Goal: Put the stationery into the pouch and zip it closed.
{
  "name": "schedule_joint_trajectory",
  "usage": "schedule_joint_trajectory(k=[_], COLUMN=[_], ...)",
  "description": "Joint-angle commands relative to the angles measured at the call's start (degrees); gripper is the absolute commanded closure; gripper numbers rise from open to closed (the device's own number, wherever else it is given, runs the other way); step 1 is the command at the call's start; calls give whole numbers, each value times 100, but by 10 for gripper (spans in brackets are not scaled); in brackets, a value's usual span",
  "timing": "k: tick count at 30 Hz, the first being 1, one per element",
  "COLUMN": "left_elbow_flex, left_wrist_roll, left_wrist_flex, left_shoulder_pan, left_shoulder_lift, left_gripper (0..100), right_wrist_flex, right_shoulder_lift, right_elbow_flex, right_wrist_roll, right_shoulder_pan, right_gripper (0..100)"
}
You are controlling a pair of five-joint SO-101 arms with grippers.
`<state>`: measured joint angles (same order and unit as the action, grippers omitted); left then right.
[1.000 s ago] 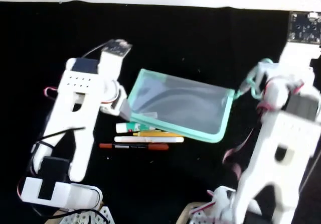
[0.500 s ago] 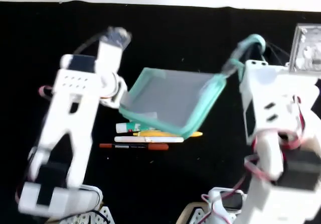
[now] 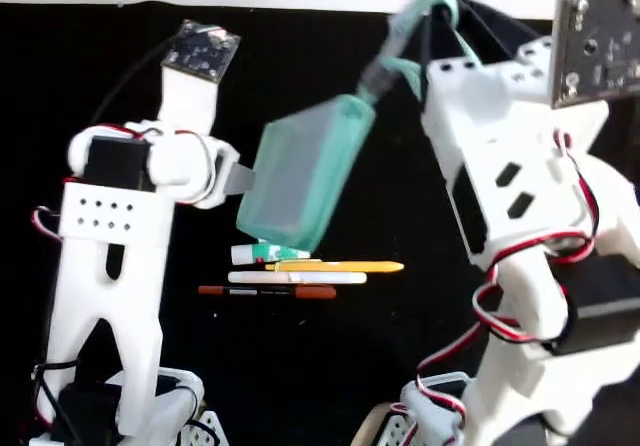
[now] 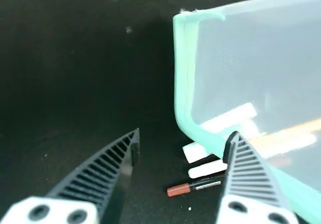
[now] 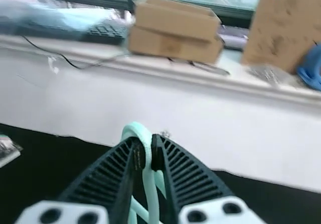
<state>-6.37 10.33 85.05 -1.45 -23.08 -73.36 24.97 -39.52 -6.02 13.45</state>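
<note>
Pouch: translucent frosted-film flat pouch [image 3: 305, 181], rectangular, w/ raised mint-green fabric edging. Off the table, hanging tilted w/ one corner up; low end near the stationery [image 3: 300, 274].
Strap: mint-green loop strap [image 3: 428, 6] at the pouch's top corner; smooth, cord-like, rounded.
Right gripper: right gripper [image 5: 145, 139], black ribbed wedge-shaped fingers, pinched together on the strap; the loop pokes up btwn the tips.
Left gripper: left gripper [image 4: 184, 133], same black ribbed fingers, spread wide apart. The pouch's rounded lower corner sits btwn the tips; contact w/ either finger can't be told.
Stationery detail: lies on the matte black table cloth [image 3: 340, 376], parallel and close together. Items are a white tube w/ green end [image 3: 255, 254], a yellow pen [image 3: 340, 266], a white marker [image 3: 295, 278] and a dark pen w/ red-brown ends [image 3: 265, 291].
Left wrist view adds: the edging reads as a folded band. White and yellow items show blurred through the film, w/ the dark pen's red-brown end just beyond the corner.
Right wrist view adds: the grip on the strap up close; behind it a white wall [image 5: 241, 128] and a ledge w/ stacked cardboard boxes [image 5: 173, 30].
High view adds: whole layout, w/ both white plastic arms flanking the pouch, the left gripper at its side edge and the strap at the top.
</note>
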Motion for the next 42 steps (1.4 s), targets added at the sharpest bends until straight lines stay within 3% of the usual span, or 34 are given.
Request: schedule_joint_trajectory(k=[1, 13, 21, 42], left_elbow_flex=[242, 233, 198, 215], left_wrist_roll=[-53, -53, -53, -53], left_wrist_flex=[-44, -44, -44, -18], left_shoulder_pan=[-444, -927, -919, -919], left_shoulder_lift=[-224, -189, -180, -224], left_gripper=[713, 713, 713, 713], right_wrist_flex=[-31, 119, 549, 180], right_shoulder_lift=[-514, -1569, -1569, -1604], right_elbow_flex=[-892, -2791, -2835, -2123], right_wrist_roll=[-246, -1073, -1336, -1292], right_shoulder_pan=[462, 778, 743, 1059], right_gripper=[991, 987, 987, 987])
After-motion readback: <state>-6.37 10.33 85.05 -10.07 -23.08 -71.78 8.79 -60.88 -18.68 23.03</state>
